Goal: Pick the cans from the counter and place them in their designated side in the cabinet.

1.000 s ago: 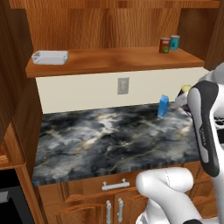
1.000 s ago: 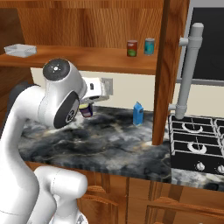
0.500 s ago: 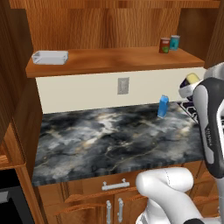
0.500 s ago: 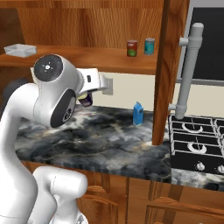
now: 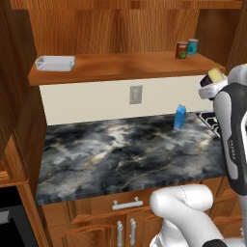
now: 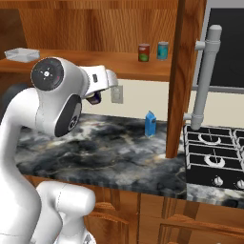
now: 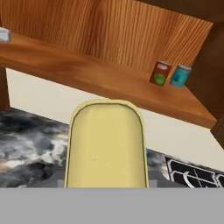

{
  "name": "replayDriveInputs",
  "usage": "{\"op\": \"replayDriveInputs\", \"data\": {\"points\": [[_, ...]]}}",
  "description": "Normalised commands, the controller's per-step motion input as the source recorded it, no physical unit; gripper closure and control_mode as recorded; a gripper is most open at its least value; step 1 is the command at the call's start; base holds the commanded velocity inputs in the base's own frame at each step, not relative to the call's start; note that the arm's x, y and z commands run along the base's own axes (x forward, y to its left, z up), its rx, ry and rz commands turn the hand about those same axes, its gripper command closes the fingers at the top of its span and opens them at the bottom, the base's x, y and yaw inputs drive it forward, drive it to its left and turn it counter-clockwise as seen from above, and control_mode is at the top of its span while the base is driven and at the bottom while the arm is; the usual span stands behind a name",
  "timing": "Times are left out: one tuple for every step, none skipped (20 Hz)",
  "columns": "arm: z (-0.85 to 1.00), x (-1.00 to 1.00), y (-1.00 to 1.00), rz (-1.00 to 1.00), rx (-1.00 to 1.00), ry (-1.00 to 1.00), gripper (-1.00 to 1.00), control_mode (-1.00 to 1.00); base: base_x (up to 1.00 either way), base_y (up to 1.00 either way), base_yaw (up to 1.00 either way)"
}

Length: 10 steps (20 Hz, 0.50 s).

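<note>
the fingers (image 5: 213, 77) are closed on the blue can with the yellow top (image 7: 106, 144), held up in the air above the right end of the bench (image 5: 120, 154), about level with the cabinet (image 5: 116, 29) shelf board; in the hand view its yellow top fills the foreground. the red can (image 5: 181, 49) stands upright on the right end of the shelf board, just beside a teal-blue can (image 5: 192, 47) to its right. a tall slim blue carton (image 5: 179, 117) stands on the bench near the back wall. a pale tray (image 5: 55, 62) rests on the left end of the shelf. a wall outlet (image 5: 136, 94) sits on the pale back wall below the shelf.
</note>
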Motion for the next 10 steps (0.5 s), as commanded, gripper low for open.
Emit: {"op": "replayDriveInputs", "data": {"points": [[0.15, 0.29, 0.0, 0.0, 0.0, -0.06, 1.0, -1.0, 0.0, 0.0, 0.0], [0.15, 0.32, 0.0, 0.0, 0.0, -0.06, 1.0, -1.0, 0.0, 0.0, 0.0], [0.15, 0.35, 0.0, 0.0, 0.0, -0.04, 1.0, -1.0, 0.0, 0.0, 0.0], [0.14, 0.36, 0.0, 0.0, 0.0, -0.04, 1.0, -1.0, 0.0, 0.0, 0.0], [0.14, 0.38, 0.0, 0.0, 0.0, -0.04, 1.0, -1.0, 0.0, 0.0, 0.0], [0.13, 0.38, 0.0, 0.0, 0.0, -0.04, 1.0, -1.0, 0.0, 0.0, 0.0], [0.14, 0.39, 0.0, 0.0, 0.0, -0.04, 1.0, -1.0, 0.0, 0.0, 0.0], [0.14, 0.39, 0.0, 0.0, 0.0, -0.04, 1.0, -1.0, 0.0, 0.0, 0.0], [0.16, 0.38, 0.0, 0.0, 0.0, -0.04, 1.0, -1.0, 0.0, 0.0, 0.0], [0.19, 0.34, 0.0, 0.0, 0.0, -0.05, 1.0, -1.0, 0.0, 0.0, 0.0]]}}
